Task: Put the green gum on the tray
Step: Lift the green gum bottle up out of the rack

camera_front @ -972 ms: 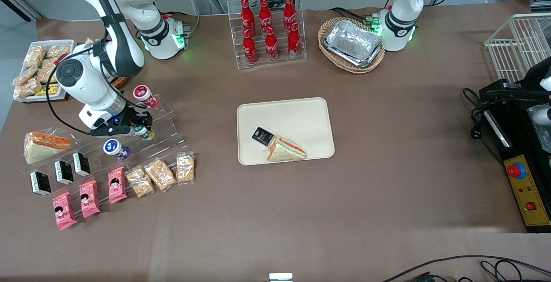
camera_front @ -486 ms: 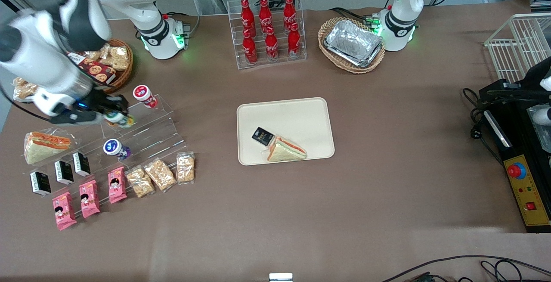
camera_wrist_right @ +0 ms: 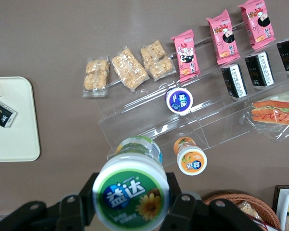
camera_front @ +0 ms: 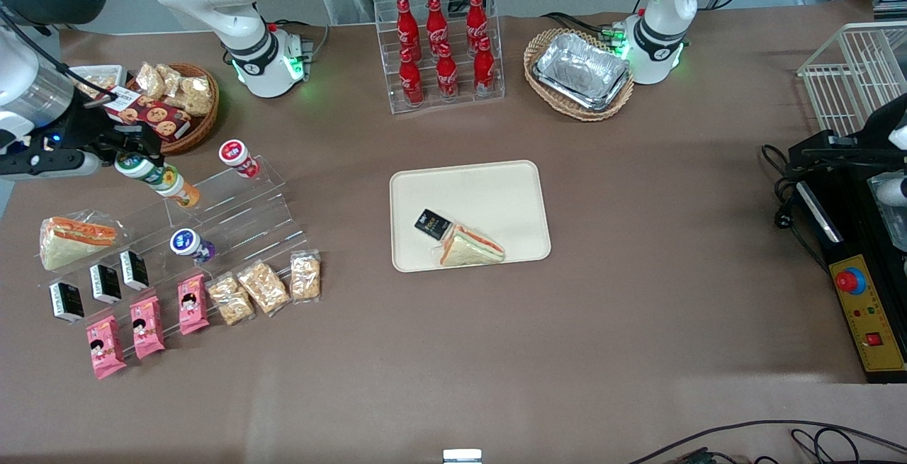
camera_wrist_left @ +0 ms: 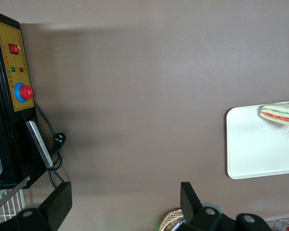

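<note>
My right gripper (camera_front: 139,164) is shut on the green gum (camera_front: 136,166), a white bottle with a green lid, and holds it in the air above the upper steps of the clear acrylic shelf (camera_front: 241,216), toward the working arm's end of the table. In the right wrist view the gum's green lid (camera_wrist_right: 131,195) fills the space between my gripper's (camera_wrist_right: 131,198) black fingers (camera_wrist_right: 179,202), which press on its sides. The cream tray (camera_front: 496,188) lies at the table's middle, well away from the gripper, with a sandwich (camera_front: 471,246) and a black packet (camera_front: 432,223) on it. The tray's corner shows in the right wrist view (camera_wrist_right: 14,139).
On the shelf stand an orange-lidded bottle (camera_wrist_right: 191,159), a blue-lidded bottle (camera_wrist_right: 179,100) and a red-lidded bottle (camera_front: 234,153). Snack packets lie on its lower steps (camera_front: 262,285). A wicker basket of cookies (camera_front: 191,103) is close to the gripper. A cola rack (camera_front: 443,46) and a foil tray (camera_front: 581,71) stand farther from the camera.
The gripper has lifted the green gum off the shelf and carried it up and toward the working arm's end. The orange-lidded bottle now shows on the shelf.
</note>
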Robot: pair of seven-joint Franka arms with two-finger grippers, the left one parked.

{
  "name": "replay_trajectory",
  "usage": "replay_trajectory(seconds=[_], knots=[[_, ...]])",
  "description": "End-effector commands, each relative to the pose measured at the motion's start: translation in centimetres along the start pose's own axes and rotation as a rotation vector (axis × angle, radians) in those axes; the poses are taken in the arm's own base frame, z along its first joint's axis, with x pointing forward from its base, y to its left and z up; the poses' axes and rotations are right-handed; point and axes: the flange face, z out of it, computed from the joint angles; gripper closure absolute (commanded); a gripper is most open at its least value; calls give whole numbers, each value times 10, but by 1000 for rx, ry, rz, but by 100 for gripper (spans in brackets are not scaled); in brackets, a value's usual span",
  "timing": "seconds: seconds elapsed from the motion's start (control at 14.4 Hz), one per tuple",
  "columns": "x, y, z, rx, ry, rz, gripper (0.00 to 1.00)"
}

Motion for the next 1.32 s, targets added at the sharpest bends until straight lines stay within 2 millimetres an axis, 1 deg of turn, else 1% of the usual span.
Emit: replay_trajectory(seconds=[0.0, 0.21, 0.28, 0.49, 0.62, 0.69, 0.9, 0.97, 1.11, 1.25], knots=[[8, 5, -6, 14, -16, 15, 96], [8, 8, -16, 16, -11, 18, 96], [9, 7, -15, 16, -16, 18, 96], [8, -10, -19, 20, -15, -7, 97], [6, -43, -18, 60, -33, 20, 97], [3, -63, -17, 53, -43, 25, 97], [-8, -137, -12, 26, -54, 53, 97], [-11, -156, -9, 23, -60, 72, 97], [-13, -199, -12, 44, -65, 123, 97], [-16, -240, -3, 40, -75, 148, 97]])
